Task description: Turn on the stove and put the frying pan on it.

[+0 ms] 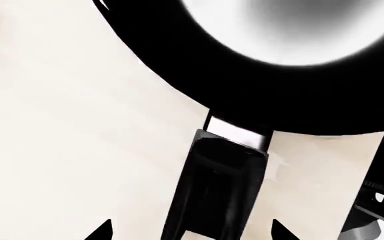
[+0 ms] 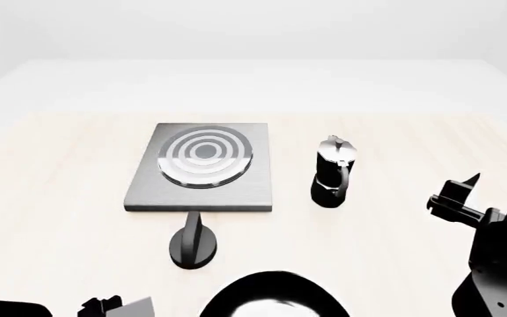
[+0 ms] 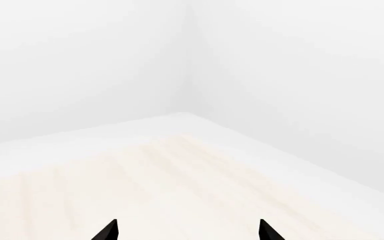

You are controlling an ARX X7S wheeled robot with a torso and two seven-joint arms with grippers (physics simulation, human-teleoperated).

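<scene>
The stove [image 2: 148, 191] is a flat grey slab with a ring burner [image 2: 205, 156] at mid-table. Its black knob [image 2: 193, 246] stands just in front of the slab. The frying pan [image 2: 276, 294] lies at the near edge, partly cut off in the head view. The left wrist view shows its pale glossy inside [image 1: 299, 30] and its dark handle [image 1: 219, 185]. That handle runs between the fingertips of my left gripper [image 1: 192, 232], which is open, with a gap on each side. My right gripper [image 3: 186, 231] is open over bare table and holds nothing.
A black-and-silver moka pot [image 2: 333, 173] stands to the right of the stove. My right arm [image 2: 496, 254] hangs over the table's right side. The light wooden table [image 2: 51, 172] stretches left of the slab, with white walls behind it.
</scene>
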